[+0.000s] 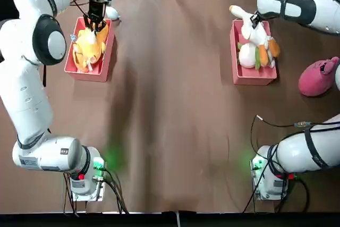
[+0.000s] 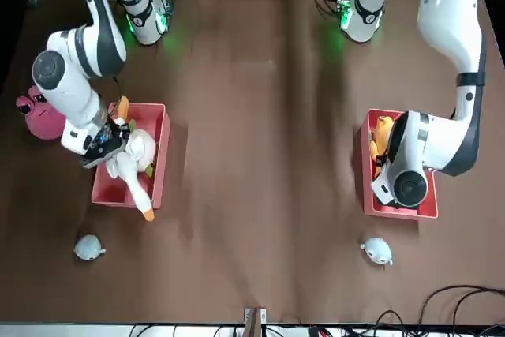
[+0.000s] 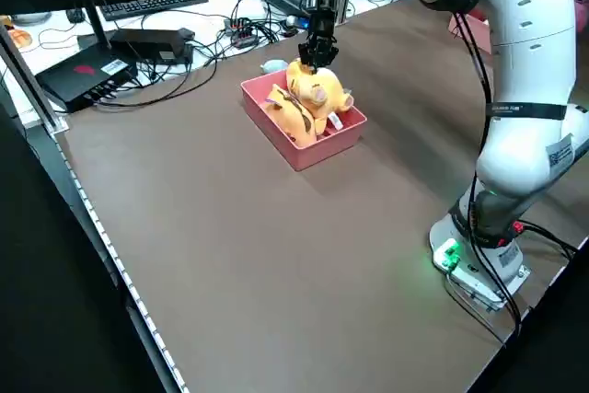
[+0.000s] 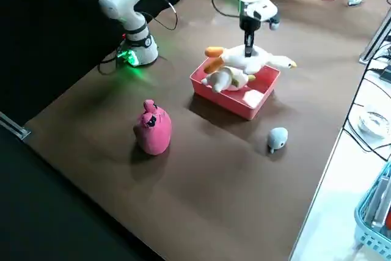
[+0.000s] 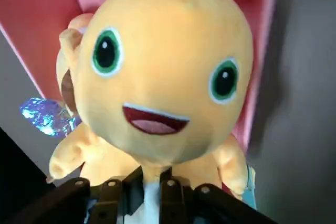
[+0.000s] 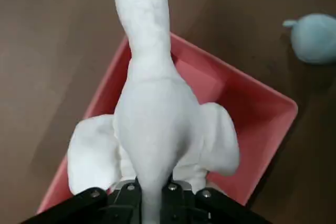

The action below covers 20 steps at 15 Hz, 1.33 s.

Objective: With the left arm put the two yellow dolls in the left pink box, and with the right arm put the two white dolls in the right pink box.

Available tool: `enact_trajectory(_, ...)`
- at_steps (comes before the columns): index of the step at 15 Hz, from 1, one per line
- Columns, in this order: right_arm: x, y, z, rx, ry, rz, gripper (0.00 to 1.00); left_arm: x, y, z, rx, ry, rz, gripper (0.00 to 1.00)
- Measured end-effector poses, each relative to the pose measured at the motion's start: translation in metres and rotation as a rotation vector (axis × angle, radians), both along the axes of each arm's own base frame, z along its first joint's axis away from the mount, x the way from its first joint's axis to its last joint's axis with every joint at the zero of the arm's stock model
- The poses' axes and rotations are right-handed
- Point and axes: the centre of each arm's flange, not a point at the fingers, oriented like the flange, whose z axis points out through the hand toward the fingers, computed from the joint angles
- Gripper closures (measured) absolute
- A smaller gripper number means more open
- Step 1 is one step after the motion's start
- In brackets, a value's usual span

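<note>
Jaws both clamped: L on yellow doll, R on white doll; pink plush nearby.

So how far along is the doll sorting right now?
One yellow doll lies in the left box, one white doll in the right box. The left tool holds the second yellow doll, the right tool the white goose, both over their boxes. Only releasing remains.

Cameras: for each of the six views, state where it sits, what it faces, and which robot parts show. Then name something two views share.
Top: overhead, both arms.
Front: across the table, facing the robot, both arms.
Left side: raised, left arm over left pink box.
Right side: raised, right arm over right pink box.
Left wrist: own fingers, yellow doll.
Right wrist: own fingers, white doll.
Shared: pink toy in top and right side.
</note>
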Motion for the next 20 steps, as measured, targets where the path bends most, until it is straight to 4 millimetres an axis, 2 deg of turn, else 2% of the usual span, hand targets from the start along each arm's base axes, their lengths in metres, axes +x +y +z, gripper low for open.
enact_trajectory(2, 0.005, -0.01, -0.021, 0.001, -0.001, -0.016, 0.88, 0.001, 0.002, -0.004, -0.004, 0.002, 0.004, 0.87)
enact_trajectory(4, 0.009, -0.013, -0.044, 0.002, 0.007, -0.019, 0.88, 0.001, -0.004, 0.0, 0.002, -0.014, 0.013, 0.72)
enact_trajectory(6, 0.01, -0.009, -0.063, 0.002, 0.021, -0.012, 0.88, 0.005, -0.004, 0.013, 0.002, -0.044, 0.026, 0.52)
enact_trajectory(8, 0.011, -0.005, -0.074, 0.004, 0.025, -0.005, 0.88, 0.008, -0.001, 0.042, -0.002, -0.092, 0.032, 0.32)
enact_trajectory(11, 0.016, -0.002, -0.089, 0.011, -0.002, 0.002, 0.88, 0.007, 0.001, 0.104, -0.009, -0.189, 0.037, 0.05)
enact_trajectory(12, 0.017, -0.001, -0.095, 0.013, -0.006, 0.004, 0.88, 0.004, 0.001, 0.123, -0.016, -0.217, 0.04, 0.0)
enact_trajectory(13, 0.017, 0.0, -0.101, 0.014, -0.007, 0.006, 0.88, 0.001, 0.003, 0.139, -0.034, -0.238, 0.054, 0.0)
enact_trajectory(14, 0.019, 0.001, -0.105, 0.015, -0.01, 0.007, 0.83, -0.003, 0.021, 0.165, -0.101, -0.265, 0.123, 0.0)
enact_trajectory(17, 0.02, 0.001, -0.106, 0.015, -0.01, 0.007, 0.58, -0.007, 0.065, 0.19, -0.204, -0.29, 0.234, 0.0)
enact_trajectory(18, 0.02, 0.001, -0.106, 0.016, -0.012, 0.007, 0.49, -0.009, 0.074, 0.201, -0.216, -0.307, 0.249, 0.0)
enact_trajectory(20, 0.025, 0.001, -0.1, 0.017, -0.026, 0.006, 0.29, -0.018, 0.076, 0.236, -0.219, -0.366, 0.254, 0.0)
